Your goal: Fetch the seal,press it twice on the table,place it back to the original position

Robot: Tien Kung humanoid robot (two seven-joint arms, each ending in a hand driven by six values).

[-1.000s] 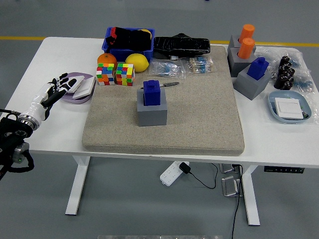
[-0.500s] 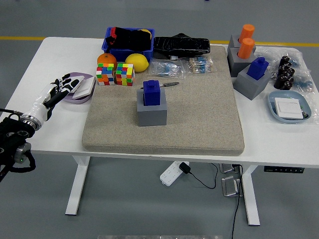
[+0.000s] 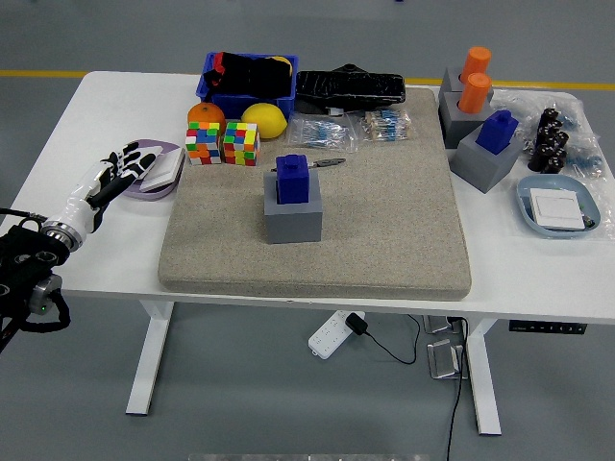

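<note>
The blue seal [image 3: 292,179] stands upright in its grey block holder [image 3: 293,217] in the middle of the beige felt mat [image 3: 384,230]. My left hand [image 3: 108,179] hovers over the table's left side, well to the left of the seal, fingers spread and holding nothing. It lies beside a purple plate [image 3: 165,154]. My right arm is out of view.
Two colour cubes [image 3: 223,142], an orange [image 3: 205,114] and a lemon [image 3: 264,119] sit at the mat's back left corner, with a blue bin [image 3: 248,81] and black bag [image 3: 351,87]. At right stand another blue seal on a grey block [image 3: 491,149], orange cylinders [image 3: 473,82] and a light blue dish [image 3: 559,206].
My left hand has drifted slightly right toward the purple plate. Nothing else has moved.
</note>
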